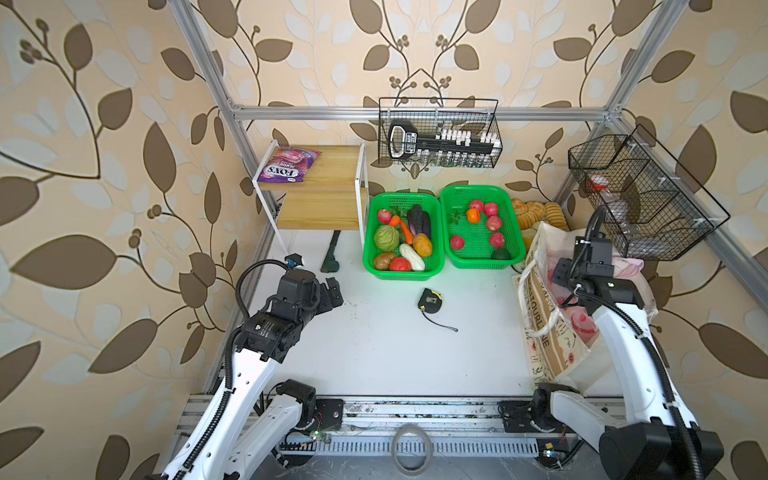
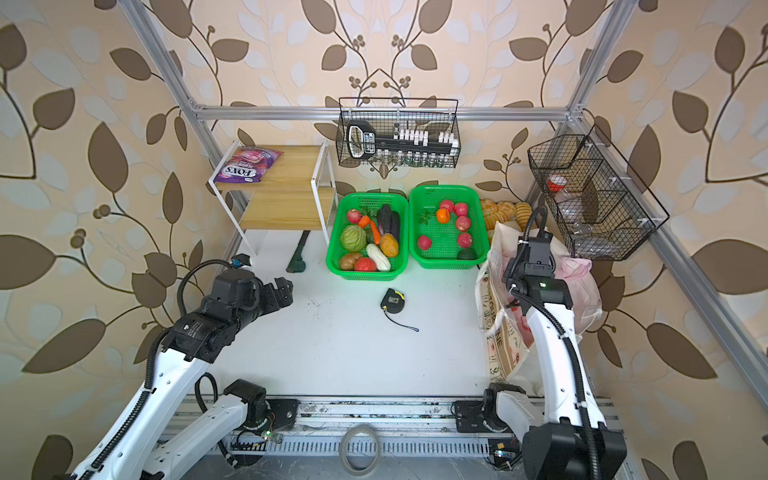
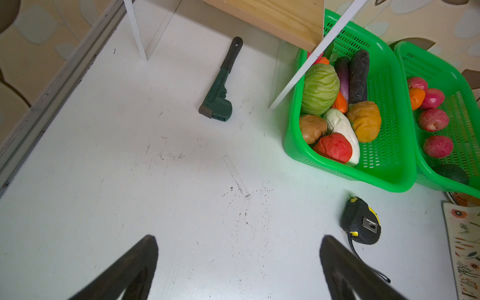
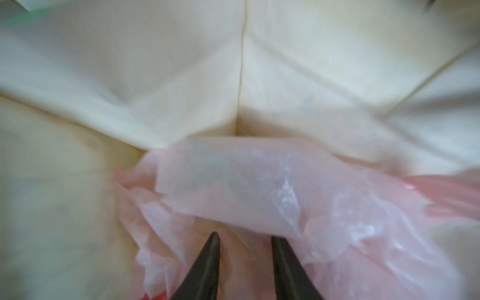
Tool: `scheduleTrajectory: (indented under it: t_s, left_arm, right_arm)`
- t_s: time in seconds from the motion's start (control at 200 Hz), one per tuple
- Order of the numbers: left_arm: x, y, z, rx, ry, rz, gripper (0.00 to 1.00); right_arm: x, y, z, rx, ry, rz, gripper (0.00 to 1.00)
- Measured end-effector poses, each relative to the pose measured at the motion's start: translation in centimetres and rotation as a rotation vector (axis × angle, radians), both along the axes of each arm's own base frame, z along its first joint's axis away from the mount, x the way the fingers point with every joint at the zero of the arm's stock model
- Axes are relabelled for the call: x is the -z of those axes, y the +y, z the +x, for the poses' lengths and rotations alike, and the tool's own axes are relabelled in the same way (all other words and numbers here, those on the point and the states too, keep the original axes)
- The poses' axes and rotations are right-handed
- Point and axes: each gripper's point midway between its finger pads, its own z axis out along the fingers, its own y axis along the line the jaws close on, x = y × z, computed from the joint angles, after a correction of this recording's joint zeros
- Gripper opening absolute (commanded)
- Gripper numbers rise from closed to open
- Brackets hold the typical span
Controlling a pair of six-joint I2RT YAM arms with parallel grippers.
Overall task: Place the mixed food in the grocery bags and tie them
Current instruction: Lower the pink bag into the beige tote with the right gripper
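Note:
The cream floral tote stands at the right of the table. A thin pink plastic bag sits inside it and spills over its far rim. My right arm reaches down into the tote, and its gripper shows at the tote's mouth in both top views. In the right wrist view the right gripper shows a narrow gap, with crumpled pink bag around its tips and the tote's cream lining beyond. A purple FOX'S pouch lies on the wooden shelf. My left gripper hovers wide open over bare table.
Two green baskets of toy vegetables and fruit stand at the back. Bread loaves lie behind the tote. A tape measure and a green wrench lie on the table. Wire baskets hang on the frame.

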Motion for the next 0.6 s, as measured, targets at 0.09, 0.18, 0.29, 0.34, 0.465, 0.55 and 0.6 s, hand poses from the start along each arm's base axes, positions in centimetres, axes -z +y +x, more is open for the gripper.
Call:
scheduleTrajectory:
  t_s: [0.09,0.18,0.29,0.34,0.465,0.55,0.6]
  left_arm:
    - [0.0,-0.1,0.0,0.005,0.001,-0.004,0.99]
    - [0.0,-0.1,0.0,0.005,0.001,-0.003,0.99]
    - [0.0,-0.1,0.0,0.005,0.001,-0.003,0.99]
    - [0.0,-0.1,0.0,0.005,0.002,-0.003,0.99]
    - [0.0,-0.1,0.0,0.005,0.002,-0.003,0.99]
    - [0.0,-0.1,0.0,0.005,0.002,-0.003,0.99]
    - [0.1,-0.1,0.0,0.005,0.003,-0.003,0.99]
  right_arm:
    - [2.7,-0.5,0.2,0.016,0.053,0.000,0.32]
    - [2.9,-1.1,0.6,0.033,0.031,-0.002,0.32]
    - [5.2,-0.6,0.4,0.014,0.072,0.034,0.34]
    - [6.0,-0.3,0.3,0.000,0.091,0.050,0.36]
    - [4.9,0.7,-0.6,-0.029,0.068,0.071,0.45]
    - [2.2,1.2,-1.4,-0.044,0.013,0.068,0.49]
    - [-0.3,1.3,-1.7,-0.047,-0.051,0.061,0.52]
